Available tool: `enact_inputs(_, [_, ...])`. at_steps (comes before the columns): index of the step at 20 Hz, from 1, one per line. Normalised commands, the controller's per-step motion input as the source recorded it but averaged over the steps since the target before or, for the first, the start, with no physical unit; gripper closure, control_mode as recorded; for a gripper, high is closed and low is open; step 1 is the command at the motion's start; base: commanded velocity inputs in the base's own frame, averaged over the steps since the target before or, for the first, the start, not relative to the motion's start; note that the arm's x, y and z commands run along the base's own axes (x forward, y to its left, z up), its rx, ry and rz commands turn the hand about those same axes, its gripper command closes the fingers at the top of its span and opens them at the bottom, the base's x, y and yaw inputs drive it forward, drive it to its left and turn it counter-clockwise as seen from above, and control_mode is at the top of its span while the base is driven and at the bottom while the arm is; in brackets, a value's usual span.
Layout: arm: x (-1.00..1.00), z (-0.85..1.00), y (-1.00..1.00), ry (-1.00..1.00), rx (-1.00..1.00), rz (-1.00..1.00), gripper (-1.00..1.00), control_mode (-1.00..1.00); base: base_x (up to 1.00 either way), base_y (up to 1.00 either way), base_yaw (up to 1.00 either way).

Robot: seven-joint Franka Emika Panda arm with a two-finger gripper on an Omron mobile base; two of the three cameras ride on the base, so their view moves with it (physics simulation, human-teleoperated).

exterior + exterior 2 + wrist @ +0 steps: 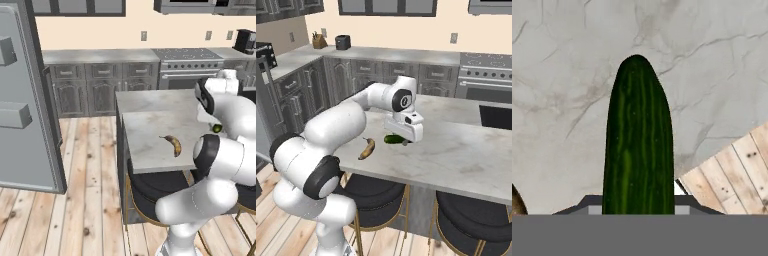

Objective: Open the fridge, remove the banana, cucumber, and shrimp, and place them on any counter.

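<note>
While the banana point(173, 144) already lies flat near the middle of the counter point(150, 145) in the left base view, a green tip of the cucumber point(217, 128) peeks out beside the arm, further along the top from the banana. The fridge point(25, 100) door stands swung open across the floor from the counter, so the shrimp looks yet to be fetched.

From the right base view, the gripper point(404, 140) is well above the counter point(466, 155), clamped on the cucumber point(393, 139), which is held level well clear of the stone, close beside the banana point(367, 148). It must still be lowered before setting it down.

Seen from the hand view, the cucumber point(639, 145) runs lengthwise out between the fingertips point(587, 202), over bare counter point(562, 75); nothing lies under it, and the counter edge is near.
</note>
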Motion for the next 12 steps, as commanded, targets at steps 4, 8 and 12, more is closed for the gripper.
enact_inputs(4, [0.68,-0.75,-0.23,-0.03,-0.02,-0.01,1.0,-1.0,0.0,0.0,0.0])
enact_inputs(8, [0.31,-0.43,-0.06,-0.09,-0.02,0.0,1.0,-1.0,0.0,0.0,0.0])
enact_inputs(12, [0.0,-0.56,0.0,-0.01,-0.06,0.0,1.0,-1.0,0.0,0.0,0.0])
